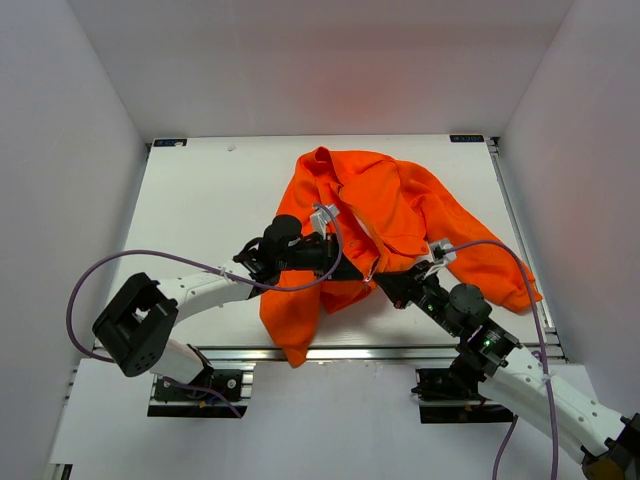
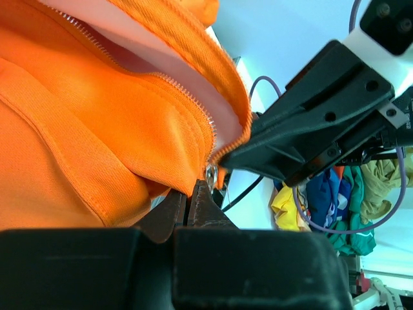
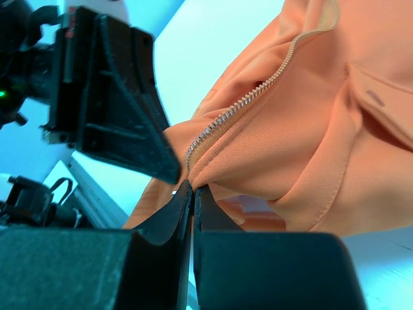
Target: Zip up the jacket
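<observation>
The orange jacket [image 1: 400, 215] lies crumpled mid-table, its pale zipper [image 2: 187, 97] standing open above the lower end. My left gripper [image 1: 352, 268] reaches in from the left. In the left wrist view its jaws are shut at the jacket's hem [image 2: 191, 188], with the metal slider [image 2: 211, 173] just past the tips. Whether the pull sits between the pads is hidden. My right gripper [image 1: 388, 283] comes from the right and is shut on the fabric at the zipper's bottom end [image 3: 193, 186]. The two grippers almost touch.
White walls enclose the table on three sides. An aluminium rail [image 1: 380, 352] runs along the near edge. Purple cables [image 1: 180, 262] loop over both arms. A heap of coloured clothes [image 2: 335, 200] lies beyond the table in the left wrist view.
</observation>
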{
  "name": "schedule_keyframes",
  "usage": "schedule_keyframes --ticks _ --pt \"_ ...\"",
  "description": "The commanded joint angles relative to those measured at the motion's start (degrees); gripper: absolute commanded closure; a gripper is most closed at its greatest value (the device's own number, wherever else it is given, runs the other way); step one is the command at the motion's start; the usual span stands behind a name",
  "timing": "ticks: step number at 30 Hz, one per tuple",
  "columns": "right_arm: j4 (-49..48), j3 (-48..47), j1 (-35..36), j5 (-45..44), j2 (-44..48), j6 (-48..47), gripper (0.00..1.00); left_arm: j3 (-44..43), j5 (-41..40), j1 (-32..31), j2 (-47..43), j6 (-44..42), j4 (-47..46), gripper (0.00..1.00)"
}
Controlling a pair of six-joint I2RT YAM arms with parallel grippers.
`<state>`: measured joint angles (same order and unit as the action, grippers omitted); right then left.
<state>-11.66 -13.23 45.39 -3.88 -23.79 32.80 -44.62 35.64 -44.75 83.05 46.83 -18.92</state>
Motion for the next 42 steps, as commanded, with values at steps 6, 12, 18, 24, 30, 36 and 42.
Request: schedule_keyframes --ticks 6,12,18,24,30,36,42 --pt "-3.28 -2.5 0.14 -5.96 -0.29 -2.29 1.0 -1.96 6.89 -0.25 -1.92 -4.81 2.56 1.0" --pt "-4.16 -3.38 0.23 -4.3 -0.99 -8.43 1.0 -3.36 12.17 -0.25 -0.25 -7.62 7.92 1.0" --pt "0.05 -6.53 0.14 6.29 -2.75 -17.31 1.0 -3.72 13.23 -0.25 -0.34 -10.53 16.18 1.0" --pt "1.56 -7.6 0.14 17.68 -5.83 -21.02 1.0 -3.1 11.21 -0.25 -0.08 -10.18 17.07 1.0" --pt "-2.92 -4.43 0.14 6.01 -3.89 -14.35 1.0 -3.37 9.19 -0.25 -1.22 -10.09 18.3 1.0" --pt "-12.33 -1.44 0.14 -7.14 -8.11 -0.5 1.0 -2.67 6.74 -0.33 -2.97 -9.83 18.57 1.0" --pt "-19.89 -2.31 0.14 -20.7 -8.82 1.14 1.0 1.29 3.57 -0.6 -6.14 -7.72 17.59 1.0"
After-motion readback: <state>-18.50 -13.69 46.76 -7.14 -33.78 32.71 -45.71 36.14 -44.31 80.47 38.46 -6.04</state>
